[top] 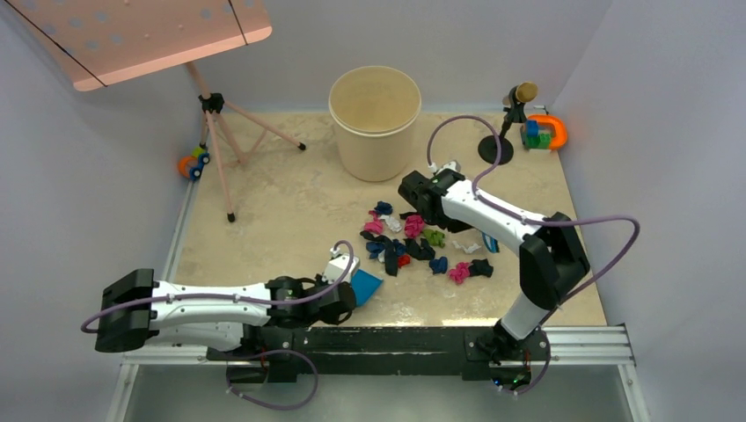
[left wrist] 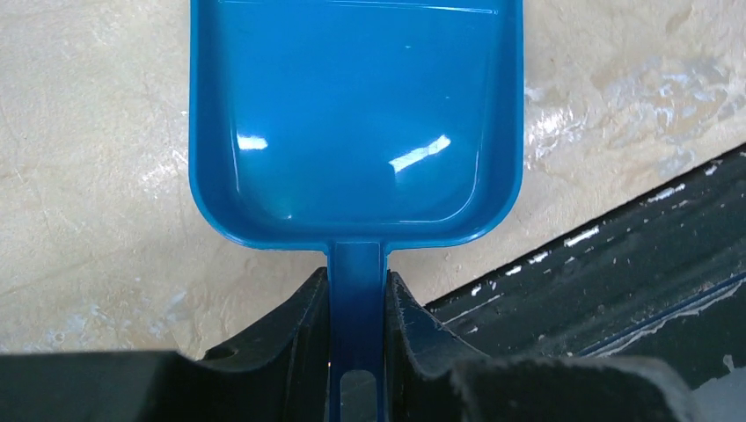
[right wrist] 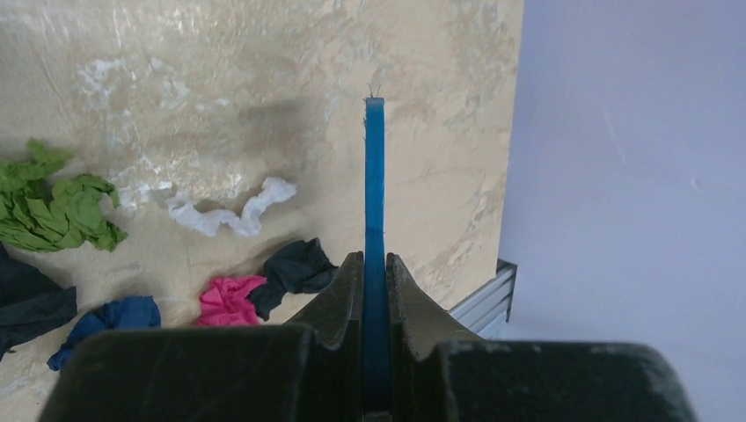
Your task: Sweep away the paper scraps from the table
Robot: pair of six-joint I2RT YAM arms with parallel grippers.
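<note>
- Beige marble-patterned table (top: 290,202), whitish scuffs, black rail (top: 387,338) along the near edge.
- Paper scraps (top: 413,242) cluster right of centre: pink, dark blue, black, green, white, red.
- Cream bucket (top: 376,123) at the middle of the far edge.
- Tripod (top: 215,132) feet toward the far-left corner; toy car (top: 193,163) at the left edge.
- Black round-based stand (top: 495,148) and colourful toy (top: 544,134) in the far-right corner.
- Blue dustpan (top: 367,286) by the near edge, left of centre.

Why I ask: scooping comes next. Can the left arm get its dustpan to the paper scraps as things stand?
Probably yes. The left gripper is shut on the handle of the dustpan, its mouth points toward the paper scraps, and only bare table lies between.
</note>
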